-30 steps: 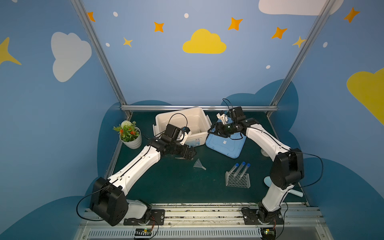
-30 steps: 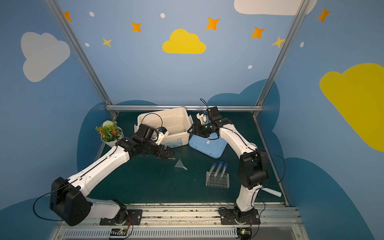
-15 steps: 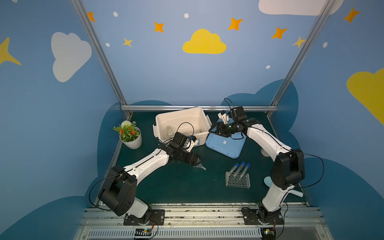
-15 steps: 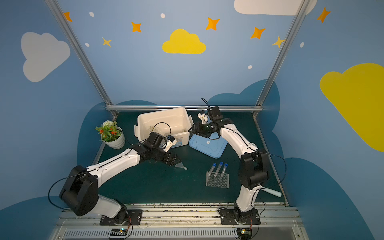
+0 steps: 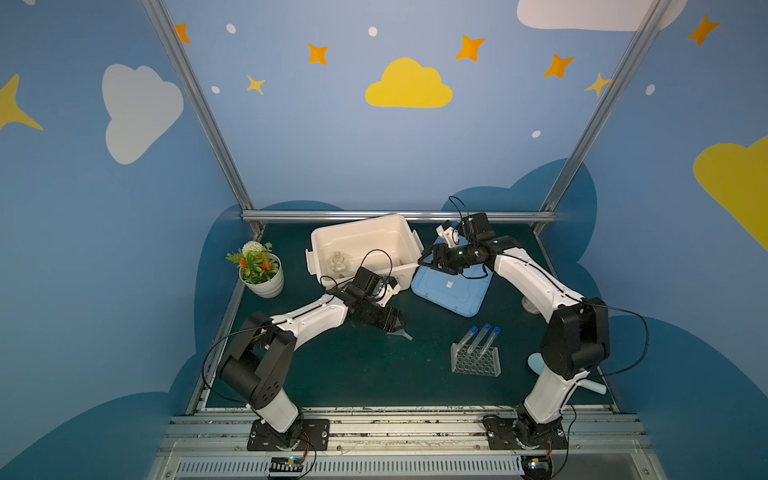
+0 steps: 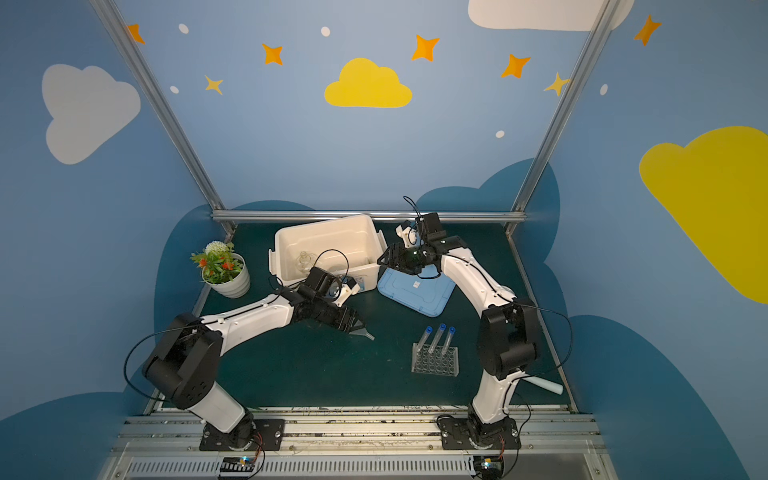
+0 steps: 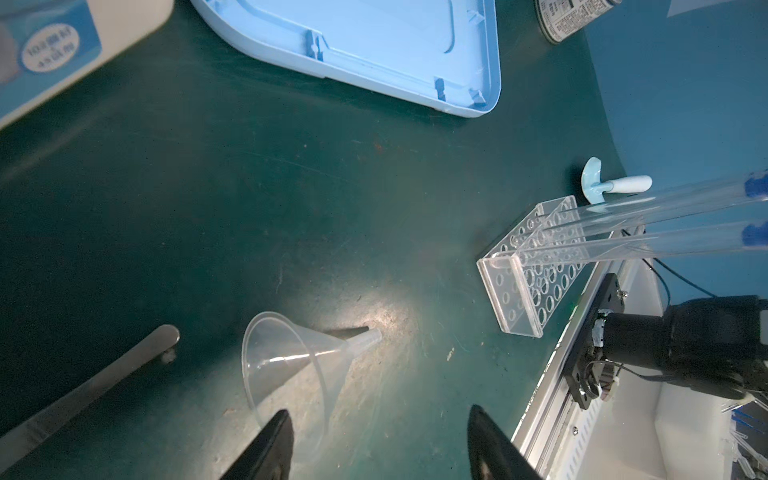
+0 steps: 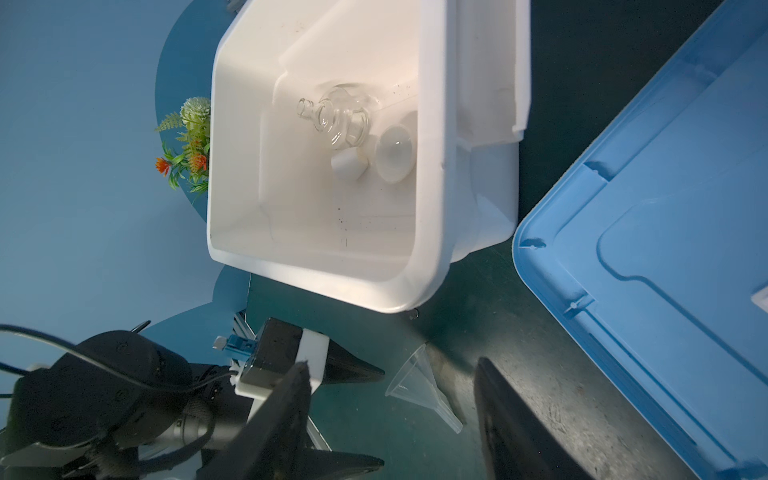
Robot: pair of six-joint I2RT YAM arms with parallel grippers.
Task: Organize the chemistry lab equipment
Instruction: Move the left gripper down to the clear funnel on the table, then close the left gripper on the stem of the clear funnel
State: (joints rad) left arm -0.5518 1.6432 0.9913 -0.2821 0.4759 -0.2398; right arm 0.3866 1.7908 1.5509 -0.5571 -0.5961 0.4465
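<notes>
Two left fingers [image 7: 266,449] nearer funnel [image 7: 291,361]

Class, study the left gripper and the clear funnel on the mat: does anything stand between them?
Nothing visible does. The clear funnel lies on its side just ahead of the left gripper, whose fingers are apart. The metal tweezers lie off to one side, not between.
</notes>
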